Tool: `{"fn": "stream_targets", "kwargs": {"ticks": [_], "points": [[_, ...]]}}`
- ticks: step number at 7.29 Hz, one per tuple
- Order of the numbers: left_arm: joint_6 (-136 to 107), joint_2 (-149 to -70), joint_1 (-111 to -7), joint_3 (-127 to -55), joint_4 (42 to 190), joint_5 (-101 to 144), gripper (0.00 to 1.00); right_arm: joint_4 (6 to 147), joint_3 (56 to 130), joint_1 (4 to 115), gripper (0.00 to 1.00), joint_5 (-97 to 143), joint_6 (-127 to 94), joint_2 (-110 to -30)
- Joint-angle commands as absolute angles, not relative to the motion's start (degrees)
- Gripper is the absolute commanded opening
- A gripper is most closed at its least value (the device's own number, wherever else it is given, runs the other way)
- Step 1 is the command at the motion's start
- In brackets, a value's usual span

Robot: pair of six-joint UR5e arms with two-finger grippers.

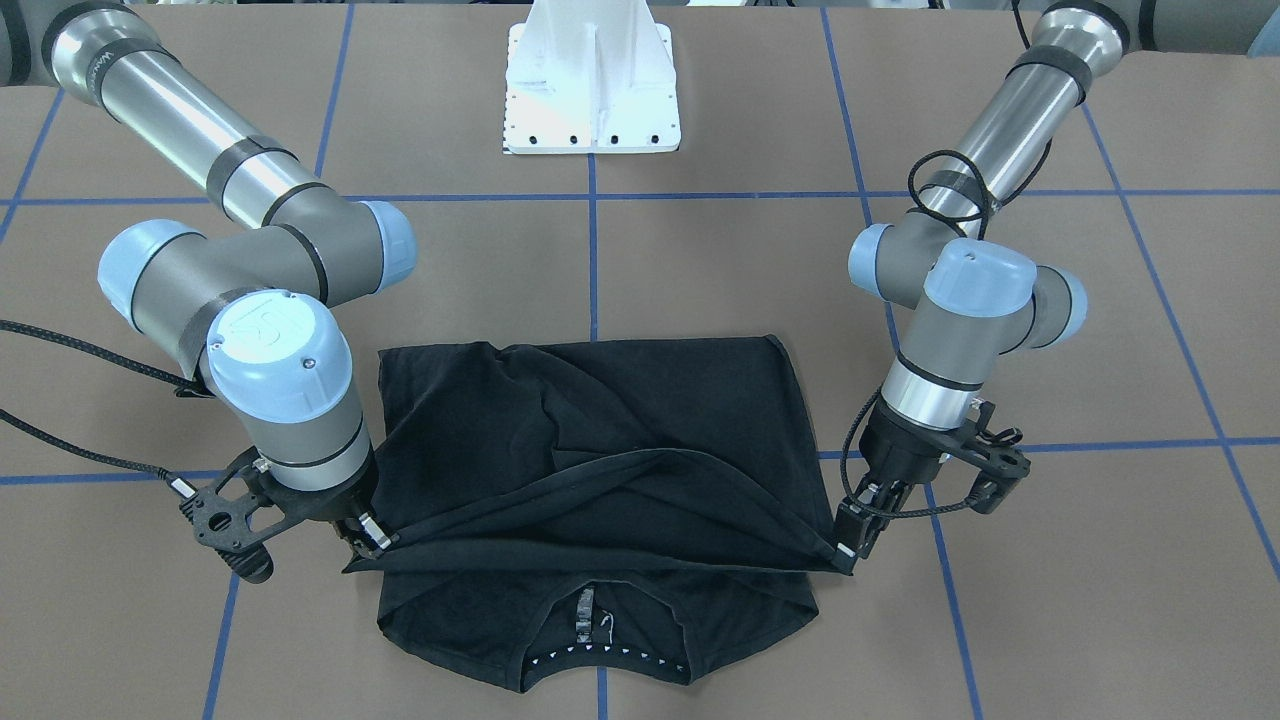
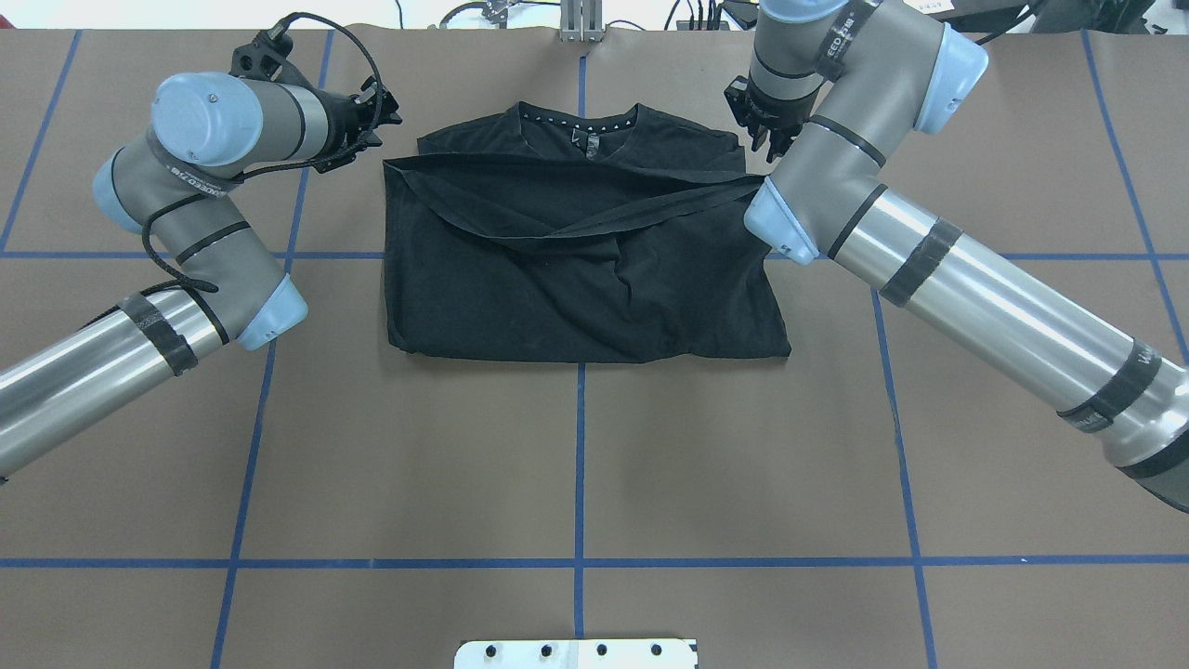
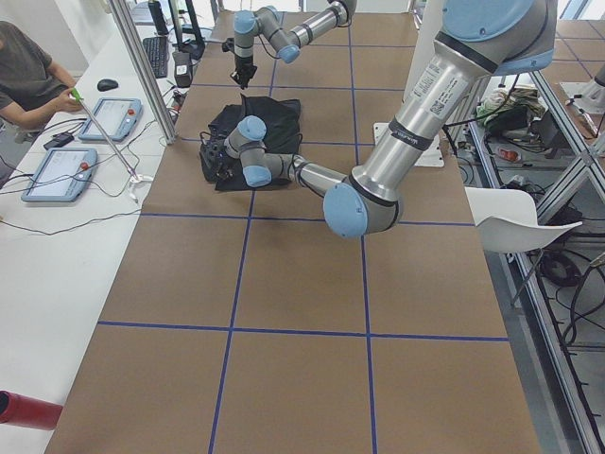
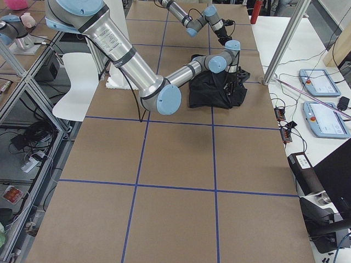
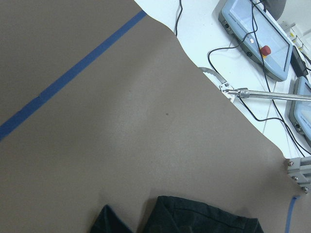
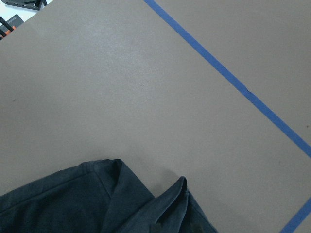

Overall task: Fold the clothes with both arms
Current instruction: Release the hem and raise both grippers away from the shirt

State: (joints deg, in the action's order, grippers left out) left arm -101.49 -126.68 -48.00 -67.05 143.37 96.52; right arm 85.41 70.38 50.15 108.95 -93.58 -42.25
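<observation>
We see the left end effector (image 1: 848, 548) and right end effector (image 1: 372, 537) each opening to let go of a hem corner of the black T-shirt (image 1: 640, 420) (collar away from the robot) on the counter (image 1: 720, 270).

**Soft cloth, bright metal, dull paper**

The T-shirt (image 1: 640, 420) is black cloth, matt and soft, rumpled into loose creases, with a thicker stitched hem. The table (image 1: 720, 270) cover looks like brown paper or card, matt and faintly grainy, ruled with smooth blue tape (image 1: 593, 255). The right arm (image 1: 170, 115) and left arm (image 1: 1005, 125) have shiny metal tubes, dull grey joint housings and smooth light-blue plastic caps (image 1: 280, 345). The left gripper (image 1: 848, 543) and right gripper (image 1: 370, 535) are matt black. A black cable (image 1: 75, 347) looks braided and rough. The pedestal (image 1: 592, 95) is glossy white.
</observation>
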Motion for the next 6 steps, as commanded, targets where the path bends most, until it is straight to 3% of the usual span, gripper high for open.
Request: {"fn": "stream_targets", "kwargs": {"ticks": [1, 3, 5, 6], "points": [[-100.81, -127.0, -48.51, -67.49, 143.88, 96.85, 0.65, 84.64, 70.83, 50.01, 0.83, 108.81, -94.3, -41.23], [-100.9, -126.3, -48.6, -69.34, 143.61, 97.12, 0.65, 84.64, 78.35, 47.22, 0.81, 108.55, -99.63, -46.8], [-100.9, -125.95, -48.6, -70.49, 143.26, 97.03, 0.65, 84.55, 96.76, 43.18, 0.79, 108.02, -106.93, -60.56], [-100.9, -125.77, -48.6, -70.66, 143.17, 96.94, 0.65, 84.55, 101.03, 40.28, 0.78, 105.06, -109.05, -63.43]]}}
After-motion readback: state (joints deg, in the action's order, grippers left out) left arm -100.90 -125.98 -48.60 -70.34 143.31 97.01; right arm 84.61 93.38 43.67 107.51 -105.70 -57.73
